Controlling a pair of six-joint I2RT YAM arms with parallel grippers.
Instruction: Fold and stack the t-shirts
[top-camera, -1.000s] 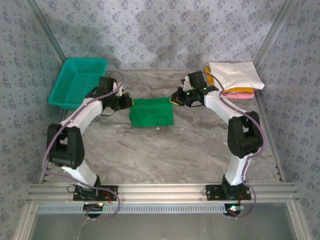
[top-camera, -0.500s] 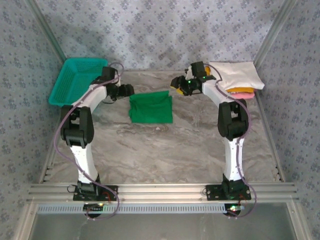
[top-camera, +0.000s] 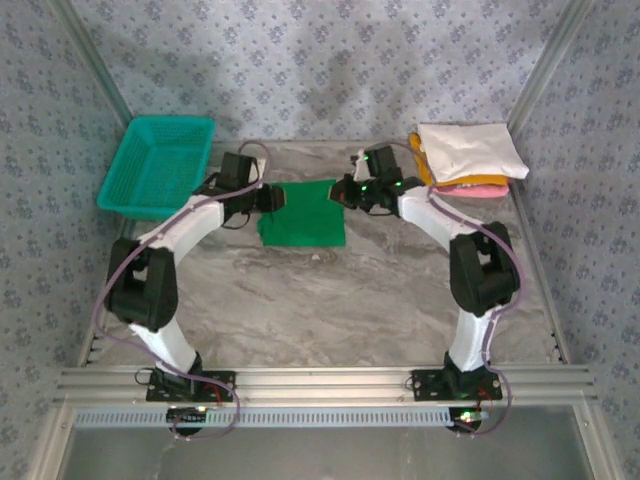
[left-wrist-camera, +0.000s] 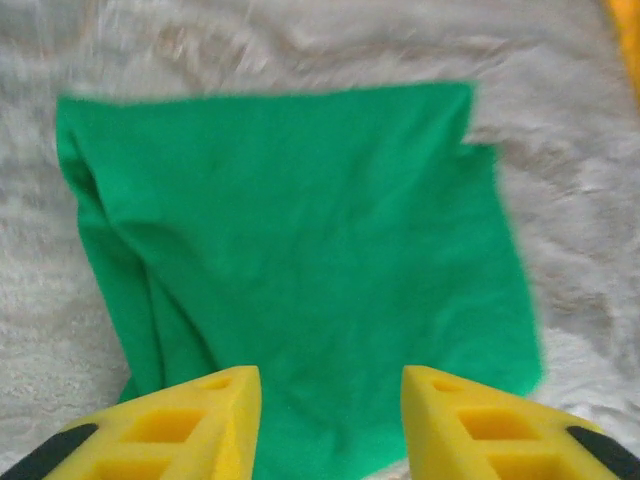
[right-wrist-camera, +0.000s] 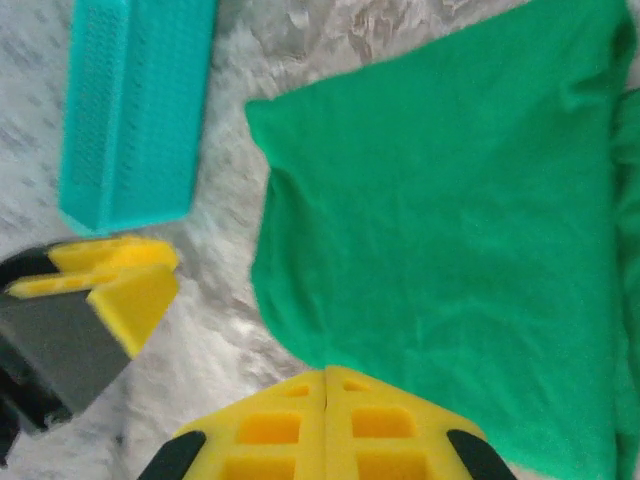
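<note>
You have the green t-shirt (top-camera: 302, 213) flat mid-table, longer side running left-right, its far edge flanked equally close by 2 claws: left gripper (top-camera: 272, 198) part-open and empty, right gripper (top-camera: 343, 192) pinched shut, whether on cloth I cannot tell.

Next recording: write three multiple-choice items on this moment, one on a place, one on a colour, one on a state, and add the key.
1. Where on the table is the basket?
A. far left
B. far right
C. centre

2. What colour tops the stack?
A. pink
B. white
C. green

3. How is the right gripper?
A. wide open
B. holding the basket
C. shut

Key: 1 A, it sits at the table's far left edge; 2 B, a white shirt lies uppermost; 3 C, its fingers meet in the right wrist view.
</note>
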